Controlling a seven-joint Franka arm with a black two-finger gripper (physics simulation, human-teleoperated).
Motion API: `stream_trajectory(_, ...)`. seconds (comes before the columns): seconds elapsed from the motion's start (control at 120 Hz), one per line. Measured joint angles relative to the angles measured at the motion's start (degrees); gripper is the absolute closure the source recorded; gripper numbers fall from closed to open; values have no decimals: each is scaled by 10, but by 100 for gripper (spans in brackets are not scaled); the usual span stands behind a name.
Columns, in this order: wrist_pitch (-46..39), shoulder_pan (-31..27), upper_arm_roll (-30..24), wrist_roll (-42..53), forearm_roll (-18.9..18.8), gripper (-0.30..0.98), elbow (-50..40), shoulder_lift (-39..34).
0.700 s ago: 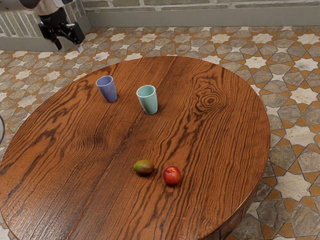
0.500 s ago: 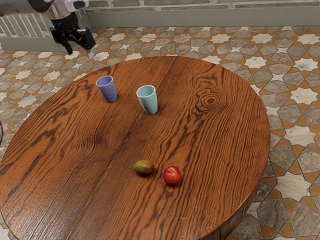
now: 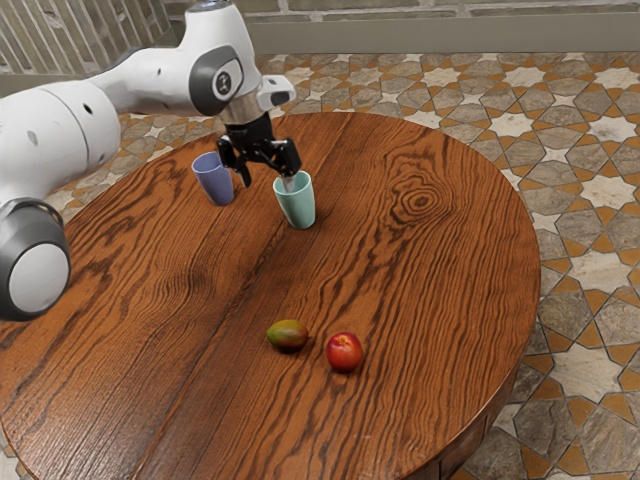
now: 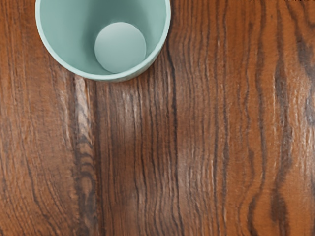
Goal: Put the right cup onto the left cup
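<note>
My gripper (image 3: 268,184) is over the table's far part, its fingers spread apart with nothing between them. One fingertip appears at the rim of the teal cup (image 3: 299,207), which stands upright; the other points down between the two cups. The blue cup (image 3: 216,183) stands upright to the exterior view's left, close to the hand. In the wrist view the teal cup (image 4: 119,48) is seen from above, its inside bare down to the round bottom.
A round wooden table (image 3: 420,290) carries everything. A green-red mango (image 3: 288,336) and a red fruit (image 3: 344,352) lie nearer the exterior view's lower edge, away from the cups. The arm reaches in from the exterior view's left.
The arm has swung in from the exterior view's upper left, bringing my gripper from beyond the table's edge to the cups. Both cups and the fruits have stayed put.
</note>
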State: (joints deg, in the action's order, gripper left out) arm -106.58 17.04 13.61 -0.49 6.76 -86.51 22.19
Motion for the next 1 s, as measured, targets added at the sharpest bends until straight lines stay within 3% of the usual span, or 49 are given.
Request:
stream_trajectory(0.25, -50, -2, -15, -59, 0, 2, 72, 68)
stream_trajectory(0.717, -58, -32, -40, -122, 5, 2, 182, 176)
stream_trajectory(1.0, -51, -37, -42, -142, 5, 3, 193, 198)
